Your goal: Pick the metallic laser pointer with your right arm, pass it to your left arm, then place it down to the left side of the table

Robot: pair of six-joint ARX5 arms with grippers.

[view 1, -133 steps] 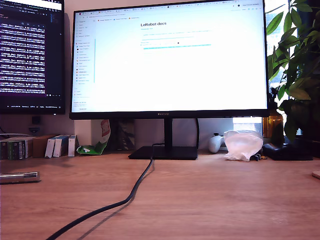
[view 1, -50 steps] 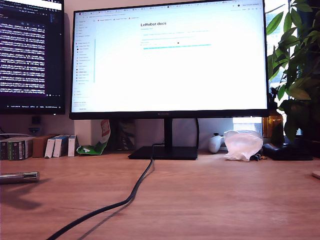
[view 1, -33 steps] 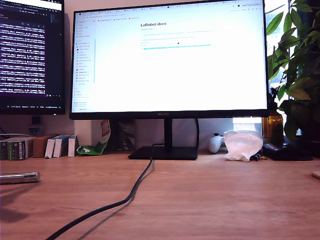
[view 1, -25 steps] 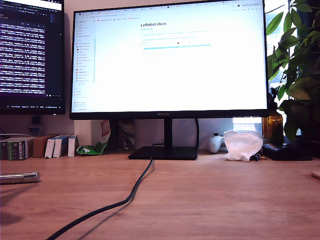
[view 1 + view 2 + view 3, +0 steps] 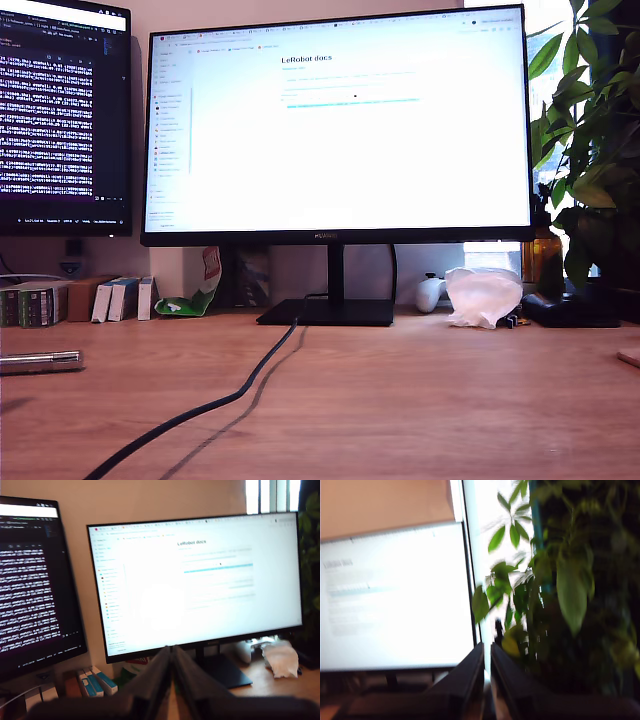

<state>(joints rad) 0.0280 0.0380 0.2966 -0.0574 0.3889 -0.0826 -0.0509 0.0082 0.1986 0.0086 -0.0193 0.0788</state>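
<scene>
Exterior view, left to right. At the far left edge of the table [image 5: 420,400] lies the laser pointer [image 5: 40,361], flat on the wood, its long axis running across the view, with no gripper near it. Behind it, against the wall, stands a row of small boxes [image 5: 70,300]. Above them a dark monitor [image 5: 62,120] shows white text on black. A black cable [image 5: 215,405] runs from the lower left of the view up to the base of the white monitor [image 5: 340,125], which fills the centre. Right of its stand sit a white game controller [image 5: 432,291] and, just beside it, a crumpled plastic bag [image 5: 483,295]. A leafy plant [image 5: 590,150] fills the right edge of the view. No arm shows in this view.

My first gripper [image 5: 171,652] is raised, facing both monitors; its fingers meet at the tips, clenched on nothing.

My second gripper [image 5: 487,652] points toward the plant and the white monitor's edge; the picture is blurred, the fingers lie close with a thin gap, gripping nothing.
</scene>
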